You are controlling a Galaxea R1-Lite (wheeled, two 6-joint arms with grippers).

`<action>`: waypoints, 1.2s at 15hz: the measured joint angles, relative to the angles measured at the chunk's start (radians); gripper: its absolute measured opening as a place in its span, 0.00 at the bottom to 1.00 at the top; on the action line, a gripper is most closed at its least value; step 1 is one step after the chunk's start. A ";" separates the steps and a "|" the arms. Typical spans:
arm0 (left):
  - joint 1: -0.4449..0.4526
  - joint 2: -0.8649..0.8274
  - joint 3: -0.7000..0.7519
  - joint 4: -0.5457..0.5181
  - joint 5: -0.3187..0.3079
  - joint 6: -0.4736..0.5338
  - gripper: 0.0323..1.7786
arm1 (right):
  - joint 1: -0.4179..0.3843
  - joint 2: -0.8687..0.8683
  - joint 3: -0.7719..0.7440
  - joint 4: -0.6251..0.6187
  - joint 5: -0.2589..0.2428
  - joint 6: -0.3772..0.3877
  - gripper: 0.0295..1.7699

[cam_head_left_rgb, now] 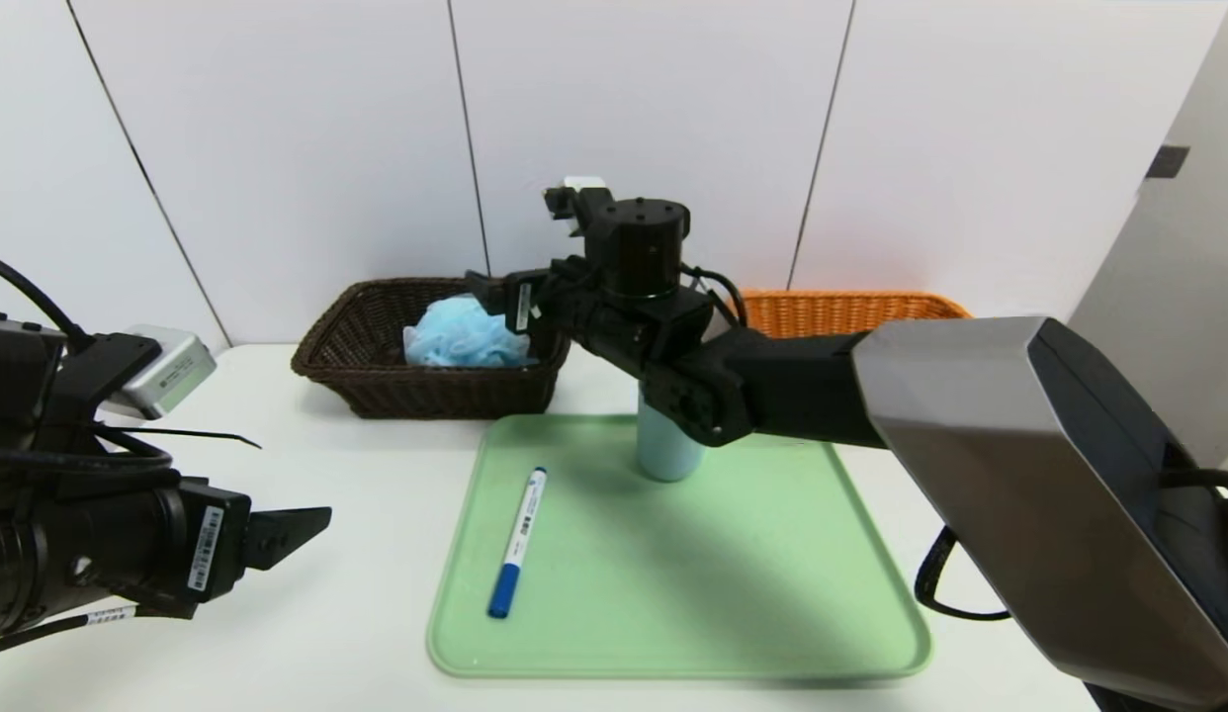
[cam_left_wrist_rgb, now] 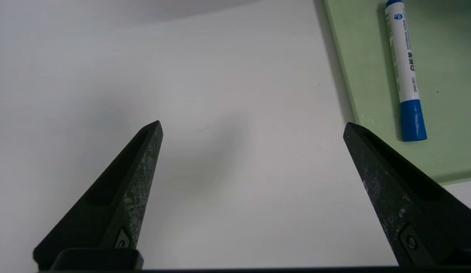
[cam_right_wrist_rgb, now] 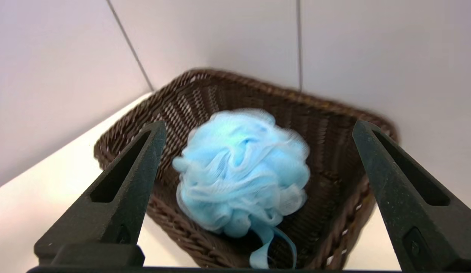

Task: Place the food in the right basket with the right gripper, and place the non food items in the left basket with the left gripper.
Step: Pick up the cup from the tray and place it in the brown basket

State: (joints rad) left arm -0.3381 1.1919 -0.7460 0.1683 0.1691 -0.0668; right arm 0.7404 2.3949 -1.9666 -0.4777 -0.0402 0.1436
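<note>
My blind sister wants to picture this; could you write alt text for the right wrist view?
A fluffy blue bath puff sits in a dark brown basket, seen between the open fingers of the right gripper, with a pale wall behind.

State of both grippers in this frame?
Left gripper: open, empty, above the table.
Right gripper: open, empty, at the dark basket.
</note>
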 joint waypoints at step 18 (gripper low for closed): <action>-0.027 -0.206 -0.052 0.098 0.000 -0.022 0.95 | -0.194 -0.866 0.414 1.040 -0.296 -0.063 0.96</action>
State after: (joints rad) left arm -0.3647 0.9857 -0.7981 0.2664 0.1691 -0.0885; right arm 0.5460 1.5287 -1.5523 0.5623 -0.3362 0.0809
